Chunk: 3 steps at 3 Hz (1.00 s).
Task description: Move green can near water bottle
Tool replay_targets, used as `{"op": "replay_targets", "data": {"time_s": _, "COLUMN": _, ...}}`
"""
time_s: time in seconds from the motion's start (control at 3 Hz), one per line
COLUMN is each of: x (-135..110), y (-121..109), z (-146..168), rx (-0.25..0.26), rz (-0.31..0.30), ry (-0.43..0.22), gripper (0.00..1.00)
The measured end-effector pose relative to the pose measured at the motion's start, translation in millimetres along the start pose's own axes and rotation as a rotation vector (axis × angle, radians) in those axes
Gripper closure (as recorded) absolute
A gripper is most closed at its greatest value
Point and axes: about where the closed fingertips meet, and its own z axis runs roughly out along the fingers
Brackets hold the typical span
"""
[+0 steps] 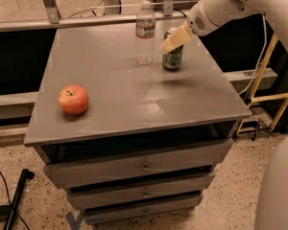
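The green can (173,57) is upright at the back right of the grey tabletop (134,104), just right of the water bottle (145,32), with a small gap between them. My gripper (174,40) reaches in from the upper right on the white arm (240,4). It is open around the can's upper part, and one pale finger (176,38) covers the can's top. I cannot tell whether the can's base touches the table. The clear bottle with a white cap and a red-and-white label stands upright near the back edge.
A red apple (73,99) lies at the table's front left. The table is a drawer cabinet (144,166). A metal rail (86,22) runs behind it. A wooden frame (271,80) stands to the right. A black bar (17,195) lies on the floor at the left.
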Motion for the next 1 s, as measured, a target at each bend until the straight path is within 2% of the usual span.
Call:
{"op": "replay_targets", "data": {"time_s": 0.33, "x": 0, "y": 0, "z": 0, "rx": 0.000, "rz": 0.000, "ry": 0.000, "gripper": 0.00}}
{"op": "replay_targets", "data": {"time_s": 0.67, "x": -3, "y": -5, "z": -15, "rx": 0.006, "rz": -0.041, "ry": -0.045, "gripper": 0.00}}
{"op": "replay_targets", "data": {"time_s": 1.0, "x": -13, "y": -10, "z": -68, "rx": 0.060, "rz": -0.123, "ry": -0.172, "gripper": 0.00}}
